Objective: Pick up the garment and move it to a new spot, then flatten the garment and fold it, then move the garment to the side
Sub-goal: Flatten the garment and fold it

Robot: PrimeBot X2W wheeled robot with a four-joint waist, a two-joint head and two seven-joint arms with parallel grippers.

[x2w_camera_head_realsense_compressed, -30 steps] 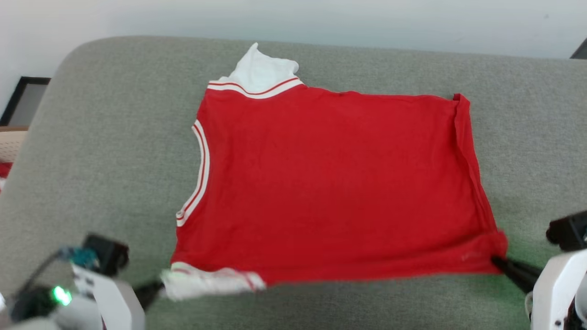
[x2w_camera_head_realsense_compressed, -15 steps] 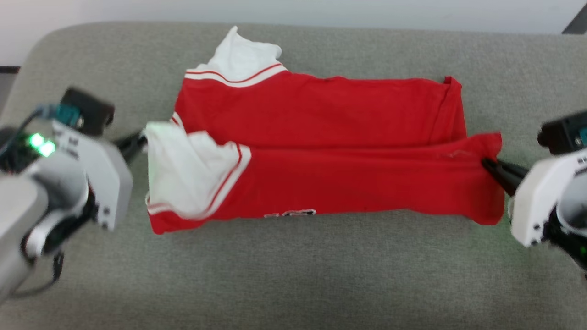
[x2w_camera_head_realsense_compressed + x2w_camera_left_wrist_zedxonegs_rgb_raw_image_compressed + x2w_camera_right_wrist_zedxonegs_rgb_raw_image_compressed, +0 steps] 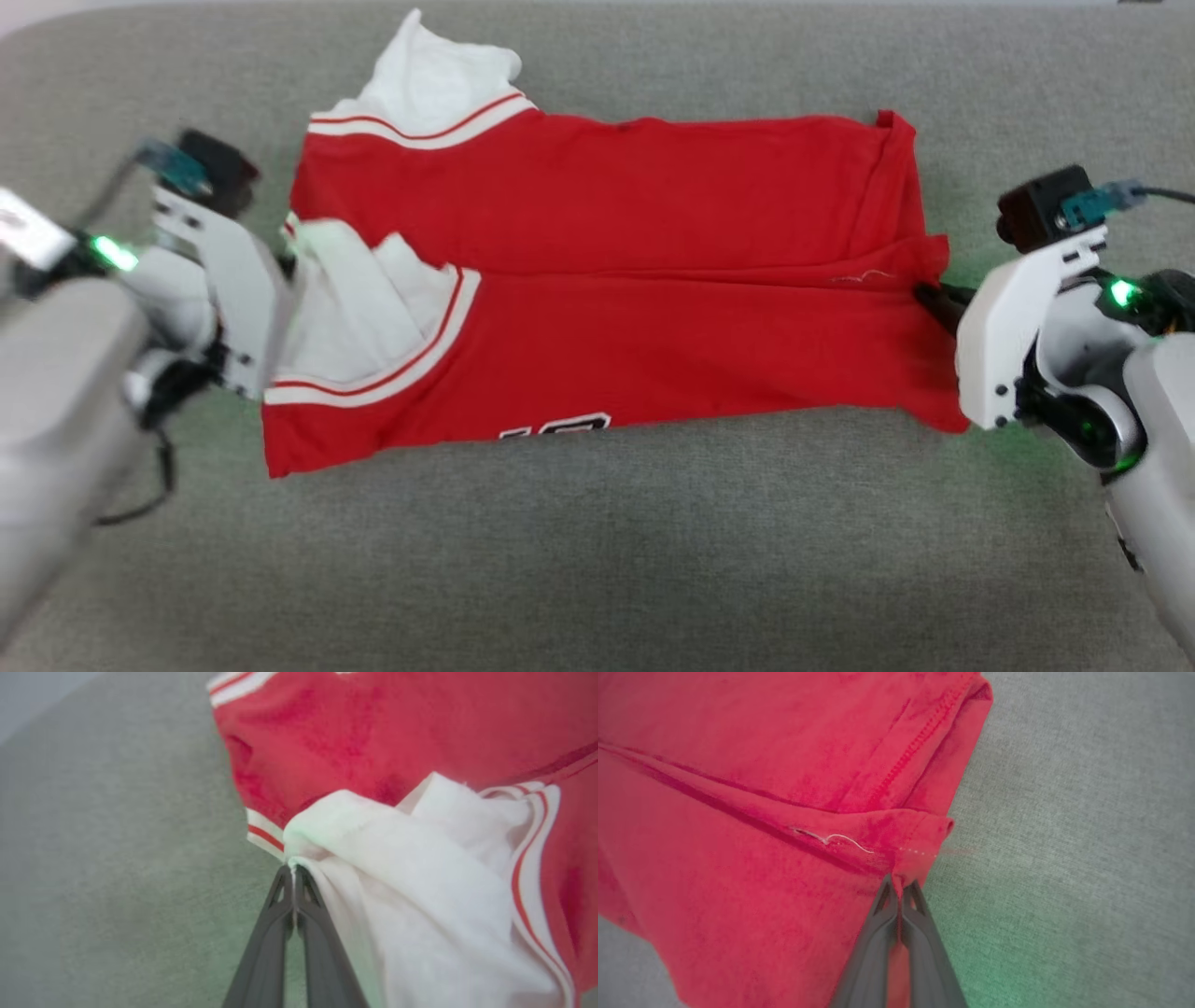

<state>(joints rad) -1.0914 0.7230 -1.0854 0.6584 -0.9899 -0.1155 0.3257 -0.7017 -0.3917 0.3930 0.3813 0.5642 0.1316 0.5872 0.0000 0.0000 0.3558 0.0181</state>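
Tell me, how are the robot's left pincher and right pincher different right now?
The left gripper pinches the white sleeve, while the right gripper pinches a red hem corner. The left gripper is at the sleeve end of the garment, and the right gripper is at the opposite, bottom end. What they share: both have thin dark fingers, and both are shut on the same garment, which lies on the grey cushion.

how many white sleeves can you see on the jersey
2: one sleeve sticks out at the far left corner of the garment; the other lies folded onto the red body, pinched by the left gripper.
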